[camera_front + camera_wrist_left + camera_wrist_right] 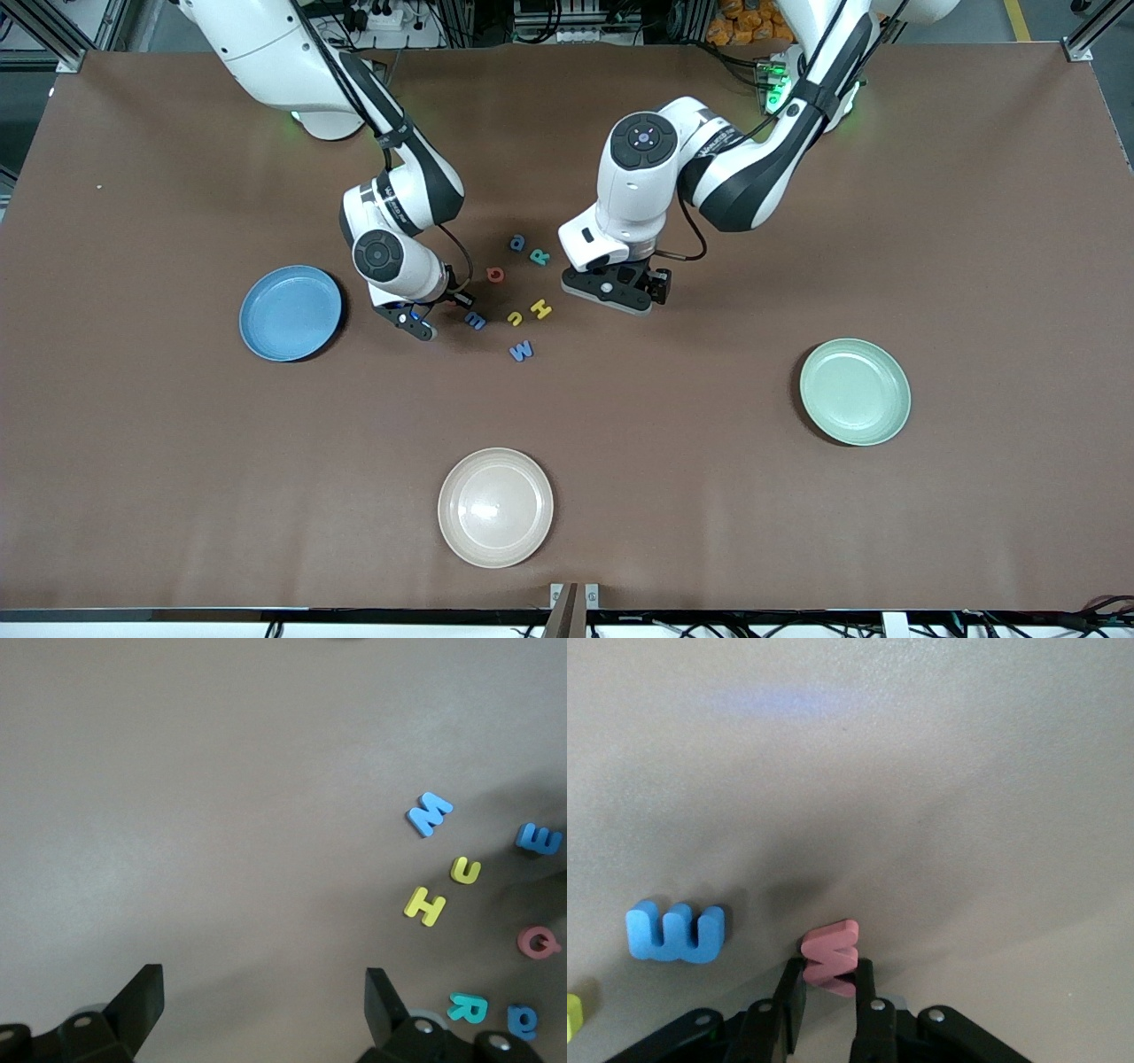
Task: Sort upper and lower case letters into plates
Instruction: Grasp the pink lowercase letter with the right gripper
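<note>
- Right gripper [826,1005]: sits low at the table in the centre-left of the front view, between the blue plate [291,313] and the letter cluster. Its fingers are clamped on a small pink-red letter [830,957], probably a "w", though its form is hard to read from this angle.
- Left gripper [264,992]: hangs above bare table in the centre of the front view, just beside the letter cluster toward the left arm's end. Jaws spread wide, nothing between them; this arm waits.
- Letter cluster, centre of the front view: blue "a" [517,242] and teal "R" [539,257] uppermost; red "Q" [495,275] below them; blue "m" [476,321], yellow "u" [515,317] and yellow "H" [540,308] in a row lower down; blue "W" [521,351] lowest, nearest the front camera.
- Blue "m": lies on the table just beside the held letter in the right wrist view.
- Blue plate: centre-left of the front view, holds no letters.
- Mint green plate [855,391]: lower right of the frame, holds no letters.
- Cream plate [495,506]: lower centre of the frame, nearest the front camera.
</note>
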Available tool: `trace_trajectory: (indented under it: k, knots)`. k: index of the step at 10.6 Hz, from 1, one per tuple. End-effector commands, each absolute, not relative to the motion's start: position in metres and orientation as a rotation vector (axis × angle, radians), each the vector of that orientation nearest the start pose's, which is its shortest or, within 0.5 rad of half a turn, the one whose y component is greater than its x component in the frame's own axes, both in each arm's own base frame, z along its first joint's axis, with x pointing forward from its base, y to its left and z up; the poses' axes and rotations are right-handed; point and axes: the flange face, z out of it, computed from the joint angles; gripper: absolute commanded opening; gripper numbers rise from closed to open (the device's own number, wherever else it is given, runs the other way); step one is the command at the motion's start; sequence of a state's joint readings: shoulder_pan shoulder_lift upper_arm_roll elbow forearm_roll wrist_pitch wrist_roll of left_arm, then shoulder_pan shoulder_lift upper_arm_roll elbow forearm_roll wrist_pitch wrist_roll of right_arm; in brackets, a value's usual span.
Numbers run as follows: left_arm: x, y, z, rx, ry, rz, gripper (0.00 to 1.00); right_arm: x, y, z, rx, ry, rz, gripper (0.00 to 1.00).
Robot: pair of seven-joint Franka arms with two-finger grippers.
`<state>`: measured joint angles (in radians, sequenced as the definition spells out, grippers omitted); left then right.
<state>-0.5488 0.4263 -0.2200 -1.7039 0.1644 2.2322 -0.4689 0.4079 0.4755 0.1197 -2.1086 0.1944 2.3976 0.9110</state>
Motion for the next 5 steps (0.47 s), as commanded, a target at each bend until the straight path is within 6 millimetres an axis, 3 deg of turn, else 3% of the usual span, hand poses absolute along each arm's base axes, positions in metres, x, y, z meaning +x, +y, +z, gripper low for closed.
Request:
trace_trajectory:
  k: [1,3,4,5]
  knots:
    - [0.499,-0.463,0.357,-3.13,0.534,-0.21,1.0,0.486,0.262,0.204,-2.998,0.788,0.45,0.0]
    - [0.495,-0.476,0.345,-3.145,0.462,-0.196,1.0,0.494,0.239,0.236,-3.003,0.744,0.478,0.0]
    - [0.488,-0.491,0.343,-3.156,0.476,-0.212,1.0,0.501,0.212,0.258,-3.002,0.694,0.49,0.0]
    - [0.482,-0.504,0.334,-3.17,0.509,-0.236,1.0,0.512,0.168,0.274,-2.989,0.649,0.529,0.0]
